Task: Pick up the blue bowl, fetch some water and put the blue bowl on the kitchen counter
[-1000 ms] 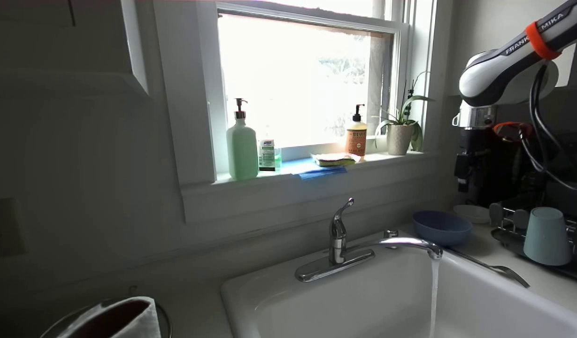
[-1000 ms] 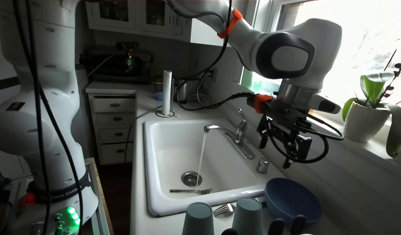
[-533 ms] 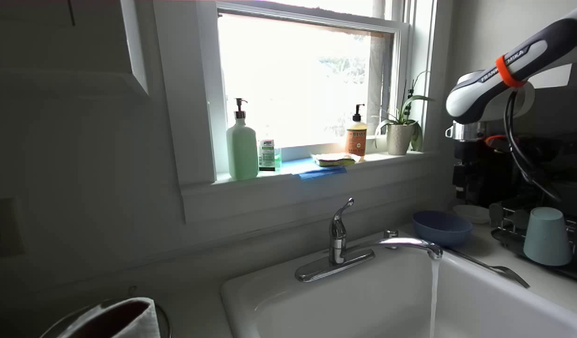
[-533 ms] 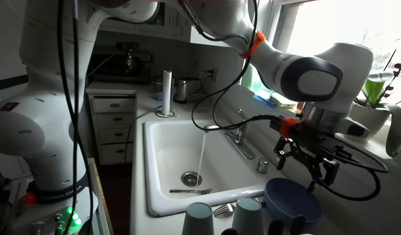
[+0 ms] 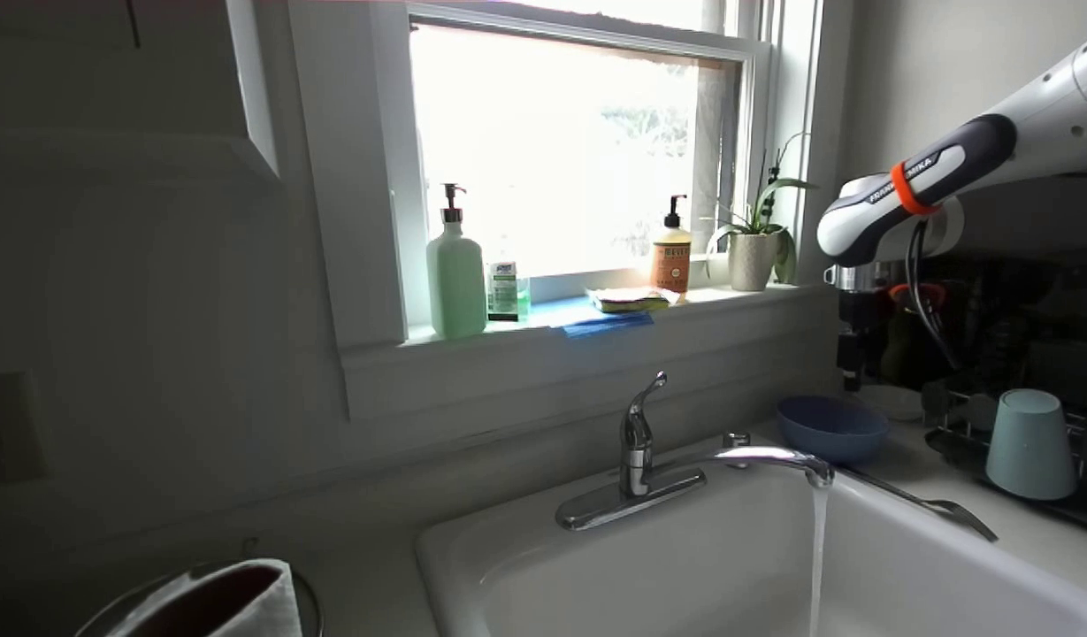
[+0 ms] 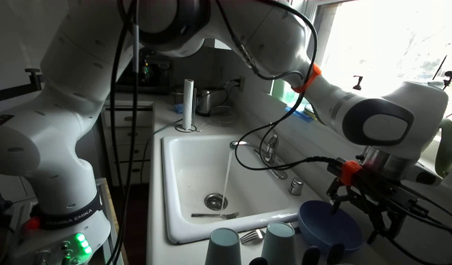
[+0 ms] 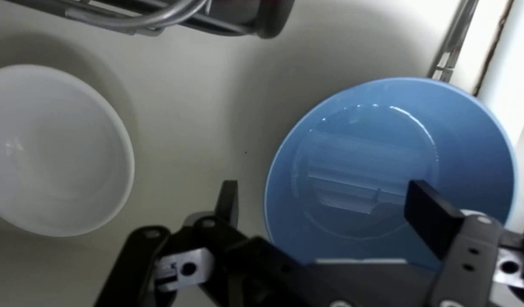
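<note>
The blue bowl (image 7: 360, 149) stands upright on the counter beside the sink's corner, with clear liquid and reflections inside. It also shows in both exterior views (image 5: 833, 433) (image 6: 327, 228). My gripper (image 7: 323, 187) is open and empty above the bowl. In the wrist view its left finger is outside the bowl's rim and its right finger is over the bowl's inside. The gripper also shows in an exterior view (image 6: 352, 225). The faucet (image 5: 764, 456) runs a stream of water (image 6: 227, 176) into the white sink (image 6: 189, 232).
A white bowl (image 7: 61, 149) stands beside the blue bowl. Upturned cups (image 6: 225, 239) (image 6: 279, 239), a fork (image 6: 252, 236) and a dish rack (image 5: 950, 416) are close by. The wall and window sill with a plant (image 5: 751, 261) border the bowl's back side.
The arm has come down and moved over toward the blue bowl. The gripper has stayed open. The bowl and the running water look the same.
</note>
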Controlling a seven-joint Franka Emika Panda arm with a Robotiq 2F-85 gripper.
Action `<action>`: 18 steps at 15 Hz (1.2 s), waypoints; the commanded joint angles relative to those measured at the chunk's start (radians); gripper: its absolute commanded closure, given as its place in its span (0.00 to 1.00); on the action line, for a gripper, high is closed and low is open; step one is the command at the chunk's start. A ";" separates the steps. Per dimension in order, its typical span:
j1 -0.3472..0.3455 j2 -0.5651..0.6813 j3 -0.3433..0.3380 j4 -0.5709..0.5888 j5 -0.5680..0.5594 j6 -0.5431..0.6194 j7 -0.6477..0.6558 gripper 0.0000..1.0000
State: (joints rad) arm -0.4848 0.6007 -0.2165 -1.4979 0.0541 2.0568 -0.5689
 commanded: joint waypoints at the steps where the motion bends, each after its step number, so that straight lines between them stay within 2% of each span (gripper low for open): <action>1: -0.050 0.104 0.036 0.143 0.012 -0.068 -0.025 0.00; 4: -0.067 0.156 0.051 0.212 0.011 -0.109 -0.020 0.00; 5: -0.072 0.172 0.055 0.231 0.011 -0.118 -0.019 0.03; 6: -0.075 0.187 0.058 0.254 0.009 -0.135 -0.019 0.19; 10: -0.081 0.240 0.067 0.329 0.000 -0.181 -0.019 0.46; 11: -0.082 0.253 0.067 0.344 -0.003 -0.186 -0.019 0.35; 12: -0.086 0.266 0.069 0.359 -0.003 -0.190 -0.022 0.16; 13: -0.087 0.279 0.069 0.372 -0.006 -0.192 -0.022 0.09; 14: -0.087 0.290 0.068 0.386 -0.010 -0.195 -0.022 0.07; 15: -0.090 0.302 0.068 0.397 -0.012 -0.197 -0.023 0.17; 16: -0.091 0.311 0.069 0.410 -0.015 -0.206 -0.026 0.44; 18: -0.096 0.326 0.072 0.433 -0.015 -0.226 -0.034 0.44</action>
State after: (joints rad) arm -0.5532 0.8783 -0.1682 -1.1556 0.0514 1.8915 -0.5766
